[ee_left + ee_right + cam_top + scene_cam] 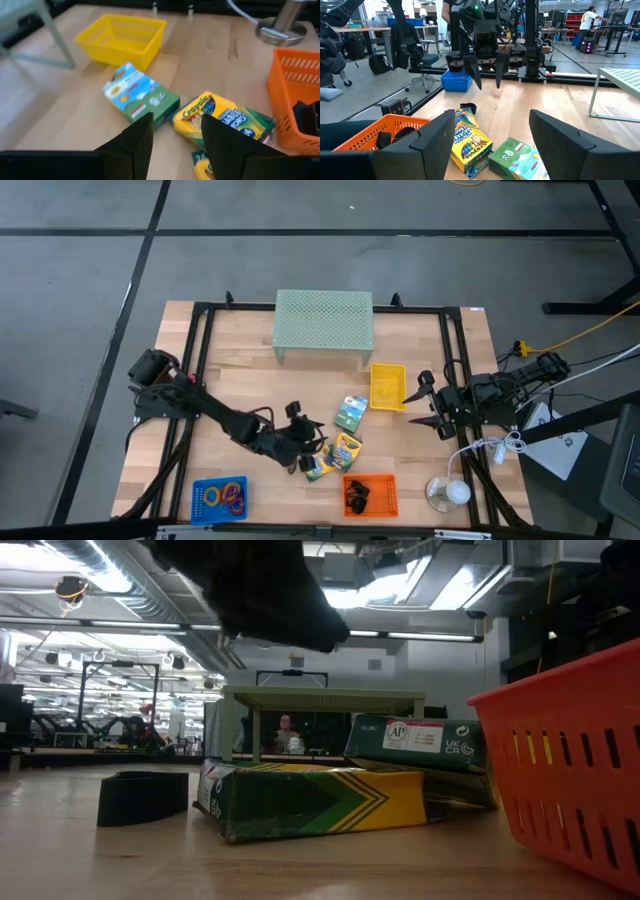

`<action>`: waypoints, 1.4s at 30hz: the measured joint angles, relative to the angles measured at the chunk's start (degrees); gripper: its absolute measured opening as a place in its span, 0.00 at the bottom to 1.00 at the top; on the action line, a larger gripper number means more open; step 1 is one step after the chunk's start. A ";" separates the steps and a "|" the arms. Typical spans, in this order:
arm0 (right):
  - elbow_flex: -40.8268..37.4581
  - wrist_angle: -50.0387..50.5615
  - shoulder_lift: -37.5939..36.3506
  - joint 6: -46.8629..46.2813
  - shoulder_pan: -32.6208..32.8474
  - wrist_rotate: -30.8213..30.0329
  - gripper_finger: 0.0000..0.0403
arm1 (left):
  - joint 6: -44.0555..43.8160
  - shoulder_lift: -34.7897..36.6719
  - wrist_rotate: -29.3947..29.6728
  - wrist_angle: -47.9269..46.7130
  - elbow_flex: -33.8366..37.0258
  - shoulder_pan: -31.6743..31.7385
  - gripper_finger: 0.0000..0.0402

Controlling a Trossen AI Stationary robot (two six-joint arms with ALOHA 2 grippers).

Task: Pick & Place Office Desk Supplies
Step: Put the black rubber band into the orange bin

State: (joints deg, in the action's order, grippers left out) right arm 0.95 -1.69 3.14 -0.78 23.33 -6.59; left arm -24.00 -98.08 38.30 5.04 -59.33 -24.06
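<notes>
Three crayon boxes sit together near the table's middle, toward the front: a green box lying at about 12 o'clock from the yellow-and-green crayon box, and a third box at about 8 o'clock from that one, partly under my arm. In my left wrist view the green box lies flat and skewed, just beside the yellow one. My left tool hovers above the group, just at 9 o'clock of the yellow-and-green box, fingers spread with nothing between them. A small black ring lies flat on the table beside the boxes in the low view. The orange basket stands at 5 o'clock from the boxes, dark clips inside. The yellow basket is at 1 o'clock, beside the pale green mesh riser at the table's far edge. The blue basket at 8 o'clock holds coloured rings. My right tool waits at 3 o'clock near the yellow basket, wide apart and empty-handed. A small lamp stands at the front right corner of the table.
</notes>
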 joint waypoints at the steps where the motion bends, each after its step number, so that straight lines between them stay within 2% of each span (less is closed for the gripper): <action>1: 0.00 0.00 0.00 0.00 0.00 0.00 0.63 | -1.43 0.00 0.78 -0.80 -0.02 -0.38 0.41; 8: 0.00 0.00 0.00 0.00 -0.01 0.00 0.63 | -7.37 0.00 4.94 -3.54 -0.02 -2.22 0.41; 15: 0.00 0.01 0.00 0.01 -0.01 0.00 0.63 | -16.37 -0.84 5.31 -6.67 -0.04 -3.83 0.41; 23: 0.00 0.00 0.00 0.02 -0.02 0.00 0.63 | -29.48 -4.52 -2.47 -14.10 -0.02 -6.96 0.41; 36: 0.00 0.00 0.00 0.02 -0.02 0.00 0.63 | -47.50 -3.98 -4.75 -24.04 -0.11 -12.66 0.41; 42: 0.00 0.00 0.00 0.02 -0.01 -0.01 0.63 | -50.20 -3.98 -6.85 -26.36 -0.07 -12.11 0.41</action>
State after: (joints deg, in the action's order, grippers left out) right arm 0.95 -1.69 3.14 -0.75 23.32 -6.60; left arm -74.20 -102.06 31.45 -21.31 -59.40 -36.17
